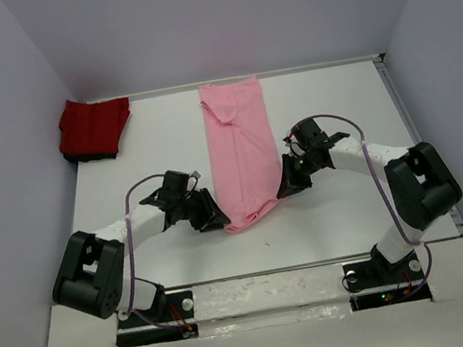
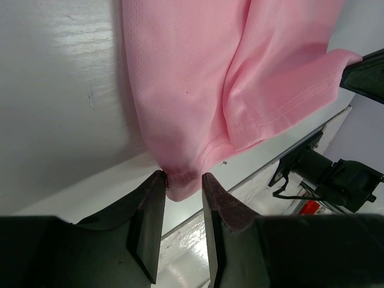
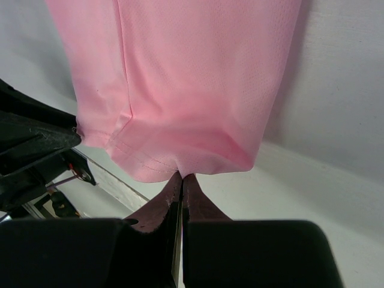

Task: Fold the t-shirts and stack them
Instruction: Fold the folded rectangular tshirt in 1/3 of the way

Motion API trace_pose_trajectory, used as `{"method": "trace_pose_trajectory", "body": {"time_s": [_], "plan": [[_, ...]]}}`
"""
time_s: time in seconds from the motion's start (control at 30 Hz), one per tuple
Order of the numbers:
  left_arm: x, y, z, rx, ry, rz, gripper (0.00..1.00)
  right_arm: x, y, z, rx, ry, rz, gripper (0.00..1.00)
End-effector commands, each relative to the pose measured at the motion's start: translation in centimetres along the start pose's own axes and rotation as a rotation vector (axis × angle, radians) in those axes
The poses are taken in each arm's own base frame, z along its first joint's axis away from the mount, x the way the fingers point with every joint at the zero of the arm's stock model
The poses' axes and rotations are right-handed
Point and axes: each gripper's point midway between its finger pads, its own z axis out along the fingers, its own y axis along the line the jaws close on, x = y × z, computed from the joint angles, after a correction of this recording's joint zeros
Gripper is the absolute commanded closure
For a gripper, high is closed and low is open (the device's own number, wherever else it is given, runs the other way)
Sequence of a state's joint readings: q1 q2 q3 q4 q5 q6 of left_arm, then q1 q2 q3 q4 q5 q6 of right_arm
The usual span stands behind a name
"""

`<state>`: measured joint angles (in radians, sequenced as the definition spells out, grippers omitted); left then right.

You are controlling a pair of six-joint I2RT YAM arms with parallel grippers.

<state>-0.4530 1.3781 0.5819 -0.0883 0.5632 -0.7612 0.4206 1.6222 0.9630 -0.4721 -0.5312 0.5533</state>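
- The pink t-shirt [image 1: 241, 150] lies on the worktop [image 1: 157, 150] as a long narrow strip, already folded lengthwise, with its hem end toward the arm bases. The red t-shirt [image 1: 94, 127] sits as a folded bundle well apart from it, off the strip's far end on the left arm's side.
- The left gripper [image 1: 215, 218] is at the hem's left corner, open around it. In the wrist view only the very tip of the corner reaches in between the fingers. A bite this shallow can slip free once the corner is lifted, and that side of the pink t-shirt would drop.
- The right gripper [image 1: 289, 186] is at the hem's right side, clenched, with its fingertips meeting right at the hem edge. I cannot tell whether any cloth is caught between them. If none is, only the left corner rises and the strip twists instead of folding squarely.
- The hem shows layers, one flap overlapping another. Either gripper may hold only the top layer, and lifting would then peel the lengthwise fold open.
- Uneven travel of the two arms toward the pink t-shirt's far end would skew the fold. The lopsided packet would stack badly with the red t-shirt.
- Dragging rather than lifting could shove the whole strip along the worktop.
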Motion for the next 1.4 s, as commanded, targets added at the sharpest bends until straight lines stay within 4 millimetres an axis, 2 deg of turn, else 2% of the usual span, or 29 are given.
{"method": "trace_pose_trajectory", "body": {"time_s": [0.0,0.5,0.63,0.73,0.87,1.13,1.27,1.37], "plan": [[1.3,0.4,-0.1,-0.01,0.047,-0.016,0.61,-0.2,0.6,0.1,-0.012,-0.002,-0.023,1.0],[2.4,1.6,-0.7,-0.052,0.062,-0.017,0.61,-0.3,0.6,0.2,-0.012,-0.002,-0.026,1.0],[2.4,1.7,-0.6,-0.055,0.064,-0.022,0.65,-0.1,0.6,0.2,-0.013,0.0,-0.025,1.0],[2.4,1.7,-0.6,-0.056,0.063,-0.02,0.74,-0.1,0.6,0.2,-0.012,-0.001,-0.024,1.0],[2.3,1.7,-0.5,-0.056,0.064,-0.021,0.75,-0.1,0.6,0.1,-0.014,-0.001,-0.026,1.0],[2.2,1.8,-0.6,-0.067,0.052,-0.022,0.41,-0.2,0.7,0.1,-0.016,0.001,-0.026,1.0],[2.1,1.9,-0.6,-0.071,0.05,-0.026,0.43,-0.1,0.6,0.2,-0.014,0.004,-0.024,1.0],[2.2,2.0,-0.4,-0.071,0.053,-0.025,0.54,-0.1,0.6,0.2,-0.015,0.003,-0.026,1.0]]}}
